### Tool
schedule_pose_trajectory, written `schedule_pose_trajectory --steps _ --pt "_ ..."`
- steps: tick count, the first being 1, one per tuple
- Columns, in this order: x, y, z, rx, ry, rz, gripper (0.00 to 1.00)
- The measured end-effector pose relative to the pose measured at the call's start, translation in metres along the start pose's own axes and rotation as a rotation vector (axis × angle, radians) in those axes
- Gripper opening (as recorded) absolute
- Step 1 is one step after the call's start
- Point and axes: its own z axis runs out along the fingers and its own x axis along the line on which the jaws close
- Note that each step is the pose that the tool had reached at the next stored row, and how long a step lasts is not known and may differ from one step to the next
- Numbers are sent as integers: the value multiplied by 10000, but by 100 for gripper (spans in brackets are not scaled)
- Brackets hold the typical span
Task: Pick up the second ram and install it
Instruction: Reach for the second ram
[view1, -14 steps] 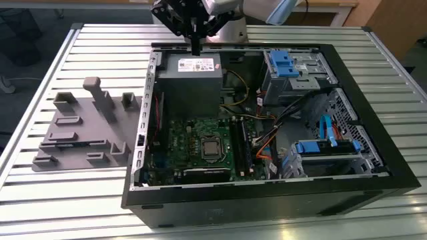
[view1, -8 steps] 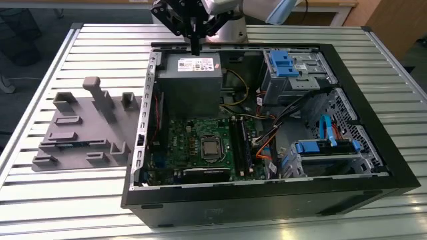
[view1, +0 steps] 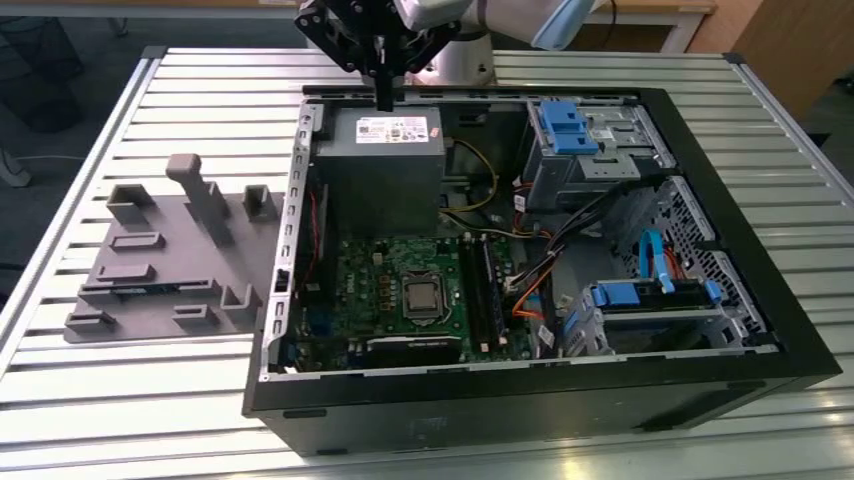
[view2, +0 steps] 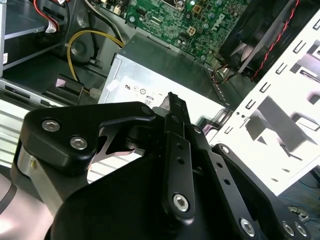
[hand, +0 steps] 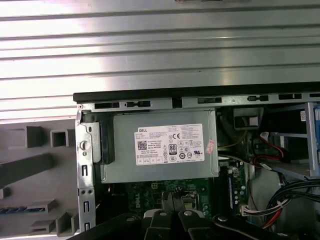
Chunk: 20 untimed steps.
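Gripper (hand: 172, 196) body seemingly mostly cut off

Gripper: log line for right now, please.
gripper shut, empty | above power supply | second ram in grey tray

The table (view1: 200, 110) is pale silver, striped with parallel ribs. The case (view1: 534, 400) on it is black and holds a plain grey power supply (view1: 380, 170) with a white label (view1: 387, 130) printed in black, a green motherboard (view1: 387, 275) speckled with dark chips, bright blue caddies (view1: 563, 128) and a yellow cable (view2: 75, 42). The tray (view1: 147, 270) is matt mid-grey, a thin blue-green strip in one of its slots may be the ram (hand: 20, 210), and the end effector (view1: 384, 100) is black with silver screw heads.
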Motion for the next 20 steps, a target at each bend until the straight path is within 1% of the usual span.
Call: schedule_pose_trajectory --steps 12,20 --pt "63 -5 -2 0 0 0 11" --pt "72 -5 -2 0 0 2 11"
